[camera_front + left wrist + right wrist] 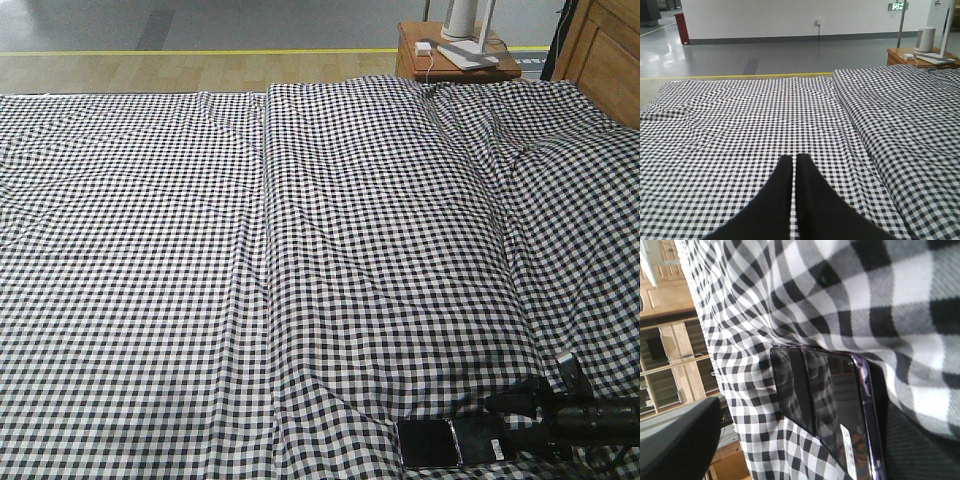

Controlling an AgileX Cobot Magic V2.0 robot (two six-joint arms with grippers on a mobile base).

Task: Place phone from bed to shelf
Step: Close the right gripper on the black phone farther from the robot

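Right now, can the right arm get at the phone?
Probably yes. The right pincer is open and right at the phone, which lies flat and uncovered on the bed; the wrist view shows a finger on either side. Only the soft sheet under it might hamper the grip.

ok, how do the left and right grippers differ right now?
The left gripper has its fingers pressed together with nothing between them. The right gripper has its fingers spread, one on each side of the phone. The left is over bare sheet on the bed, with no phone in its view. The right is low, right at the phone. Both have black fingers, and the phone lies on the sheet, not lifted.
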